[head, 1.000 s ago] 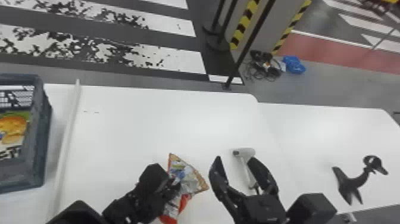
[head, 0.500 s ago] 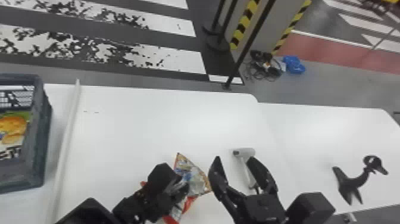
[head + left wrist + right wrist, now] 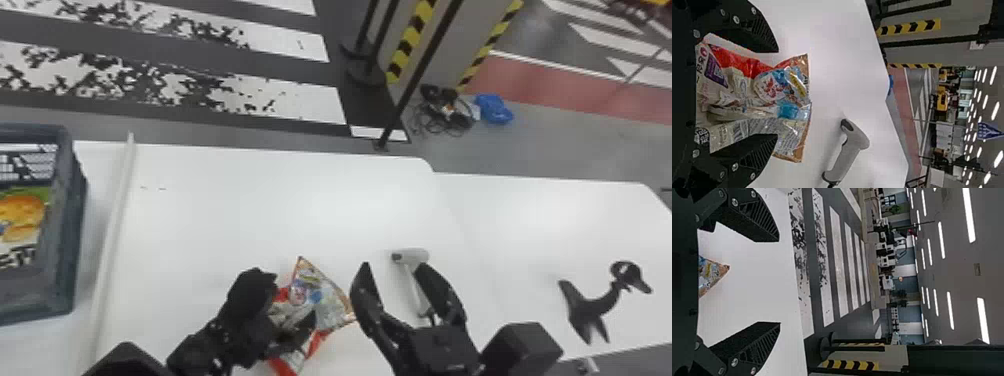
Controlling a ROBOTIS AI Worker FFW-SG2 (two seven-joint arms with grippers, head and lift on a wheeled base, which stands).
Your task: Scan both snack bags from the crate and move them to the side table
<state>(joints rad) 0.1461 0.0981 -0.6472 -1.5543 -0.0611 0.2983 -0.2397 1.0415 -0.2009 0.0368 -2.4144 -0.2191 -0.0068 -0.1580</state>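
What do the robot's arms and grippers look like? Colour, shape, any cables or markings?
Left gripper and right gripper match: black, each with two tapering fingers, fine ribbing near the tips, silver-coloured screw heads along the linkages. Left arm and right arm are black too, with blocky, angular housings. Can't make out any cables or markings on them.

Room over the white table's (image 3: 280,200) far half, crate (image 3: 52,287) walling the left, handheld scanner (image 3: 416,256) right by the right gripper (image 3: 395,266)!
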